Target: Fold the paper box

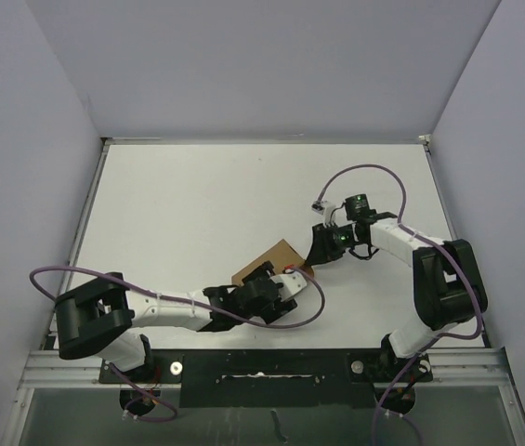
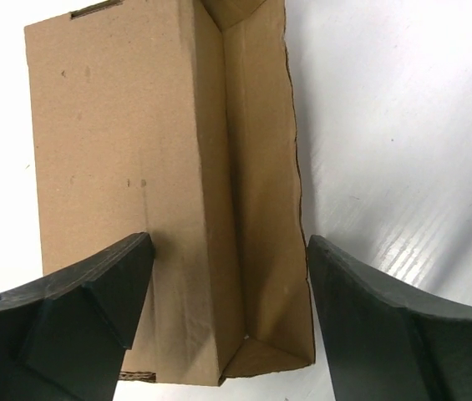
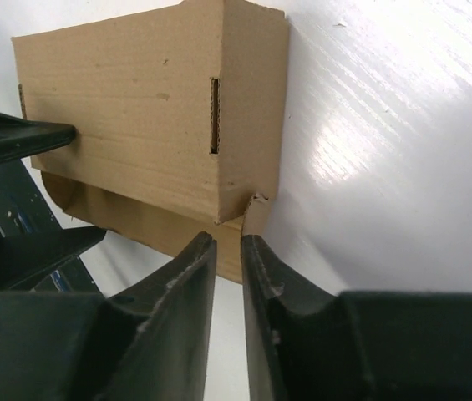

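While the part-folded paper box lies on the desk, the left hand stands wide astride its near end, apparently to steady it. At the box's corner tab the right hand, a slit apart and gripping nothing, seems poised to tuck it in; the box's open trough looks empty.

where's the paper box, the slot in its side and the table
paper box [image 2: 127, 167]: left wrist view, on its broad top panel
slot [image 3: 214, 115]: right wrist view, middle of the narrow cut
table [image 1: 197, 204]: top view, bare white surface
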